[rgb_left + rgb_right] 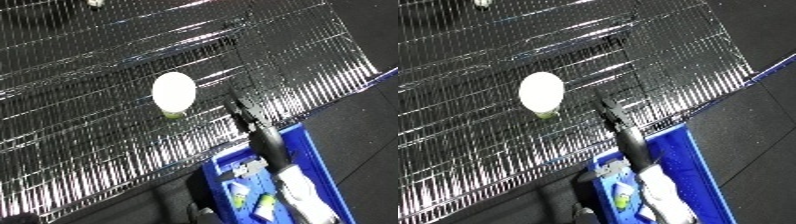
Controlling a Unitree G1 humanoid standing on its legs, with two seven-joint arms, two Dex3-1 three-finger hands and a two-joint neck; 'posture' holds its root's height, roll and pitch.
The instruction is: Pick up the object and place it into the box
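A round white object point(173, 92) with a pale green edge at its lower side rests on the wire shelf point(89, 60), near the middle of the view. My right hand point(253, 131) reaches up from the lower right over the blue bin point(313, 155), its white forearm point(298, 192) above the bin's inside. The hand's tip is to the right of the white object and a little below it, apart from it. How the hand is set is blurred. My left hand does not show.
The blue bin holds several small white and green items point(624, 200). The shelf's front edge point(293, 112) runs diagonally between object and bin. Another small pale thing point(95, 3) lies at the shelf's far top left. Dark floor point(364, 130) lies to the right.
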